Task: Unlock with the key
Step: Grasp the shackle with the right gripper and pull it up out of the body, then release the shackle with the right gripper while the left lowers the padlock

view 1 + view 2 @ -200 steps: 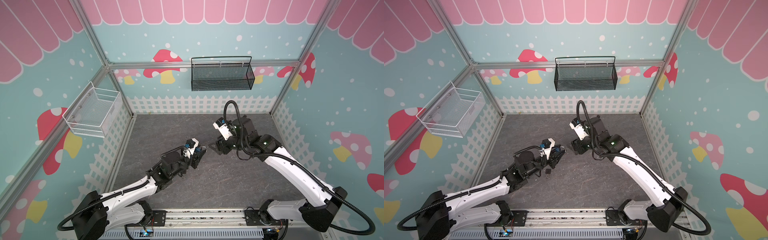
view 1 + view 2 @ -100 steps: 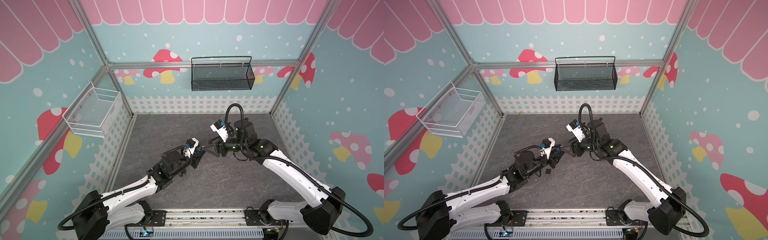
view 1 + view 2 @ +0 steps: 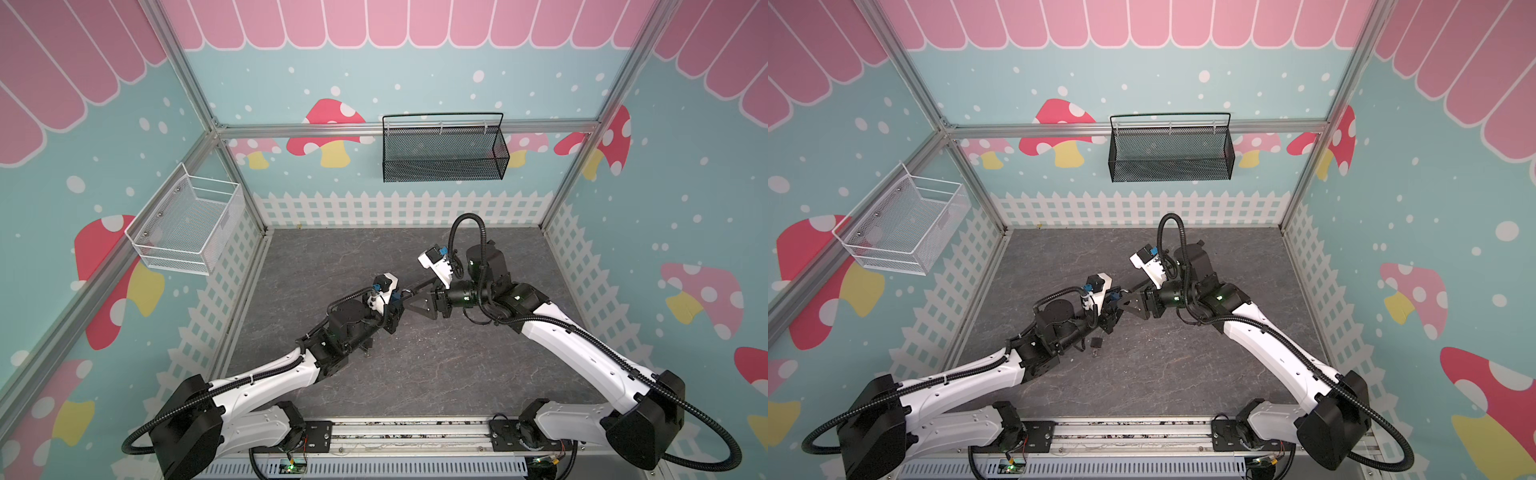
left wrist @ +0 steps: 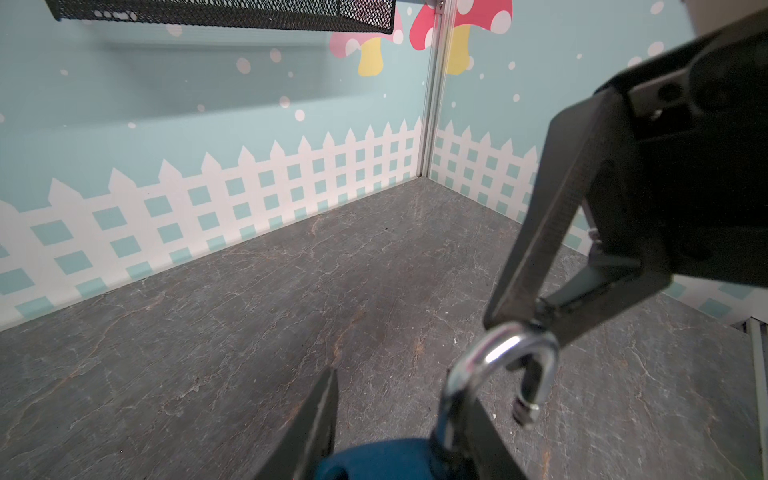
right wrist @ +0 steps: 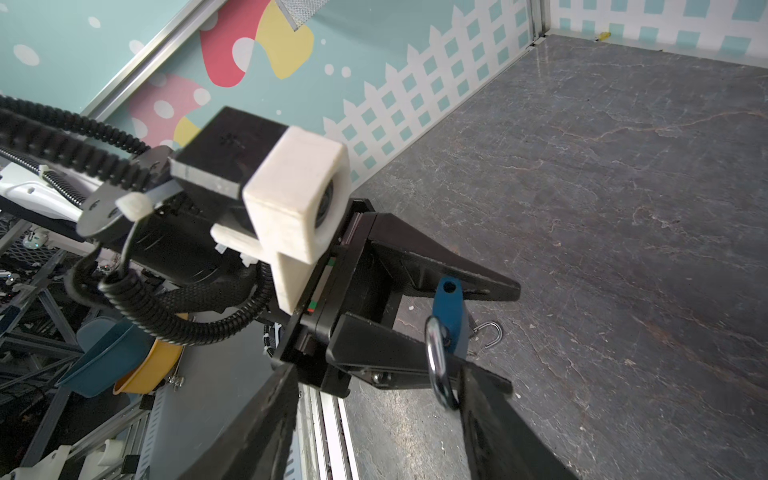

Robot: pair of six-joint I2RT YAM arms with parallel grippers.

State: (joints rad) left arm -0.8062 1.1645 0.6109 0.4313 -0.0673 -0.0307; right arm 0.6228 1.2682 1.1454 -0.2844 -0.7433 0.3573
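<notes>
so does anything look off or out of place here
The silver loop of the blue lock in the left hand is swung open, its free end out of the body, with the open right hand around it. A small dark thing, perhaps a second lock, lies loose on the floor beside the left arm.

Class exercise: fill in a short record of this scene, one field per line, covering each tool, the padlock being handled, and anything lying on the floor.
Left tool: shut on the blue padlock
Shackle: silver, one end out of the body, so it looks open
Right tool: open, the shackle between its fingers, close against one
Floor: a small dark padlock lies near the left arm
Key: none clearly identifiable
Walls: black mesh basket, white wire basket
</notes>
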